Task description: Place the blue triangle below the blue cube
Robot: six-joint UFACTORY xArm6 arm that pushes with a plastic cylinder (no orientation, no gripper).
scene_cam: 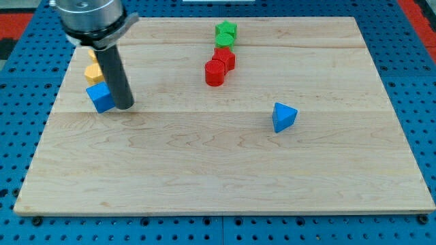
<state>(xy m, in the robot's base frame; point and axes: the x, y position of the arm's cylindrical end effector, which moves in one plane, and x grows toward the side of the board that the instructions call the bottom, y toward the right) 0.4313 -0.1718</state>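
The blue triangle (283, 116) lies on the wooden board (225, 170), right of centre. The blue cube (100, 97) sits near the board's left edge. My tip (123, 106) stands just to the right of the blue cube, touching or almost touching it. The rod rises from there to the arm's grey body at the view's top left. The blue triangle is far to the right of my tip.
Two yellow blocks (93, 71) sit just above the blue cube, partly hidden by the rod. Two red blocks (219, 67) and two green blocks (225, 33) form a column near the board's top centre. Blue pegboard surrounds the board.
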